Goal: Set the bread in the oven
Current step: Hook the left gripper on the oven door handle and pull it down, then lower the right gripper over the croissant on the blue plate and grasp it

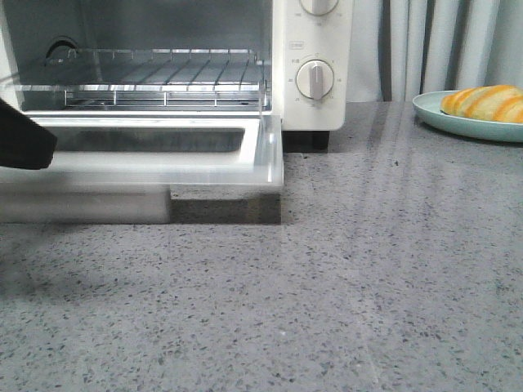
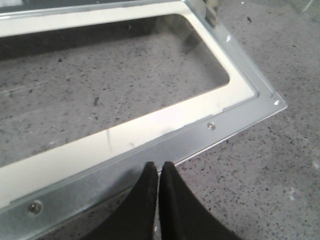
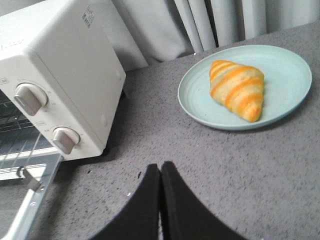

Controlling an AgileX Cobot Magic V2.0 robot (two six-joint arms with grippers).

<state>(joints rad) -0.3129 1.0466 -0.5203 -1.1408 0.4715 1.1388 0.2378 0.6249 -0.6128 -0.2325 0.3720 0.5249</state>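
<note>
The bread (image 1: pixel 484 102), golden-orange with pale stripes, lies on a pale teal plate (image 1: pixel 445 121) at the far right; it also shows in the right wrist view (image 3: pixel 237 89). The cream-white oven (image 1: pixel 310 57) stands at the back left with its glass door (image 1: pixel 163 151) folded down flat and the wire rack (image 1: pixel 155 77) bare. My left gripper (image 2: pixel 159 167) is shut and empty just above the door's front edge (image 2: pixel 165 145); its dark body shows at the left edge of the front view (image 1: pixel 23 137). My right gripper (image 3: pixel 160 168) is shut and empty over the counter, short of the plate (image 3: pixel 290 75).
Grey speckled counter (image 1: pixel 327 294) spreads in front of the oven. Two round dials (image 1: pixel 315 79) sit on the oven's right panel. Grey curtains (image 1: pixel 441 41) hang behind the plate. The open door juts forward over the counter.
</note>
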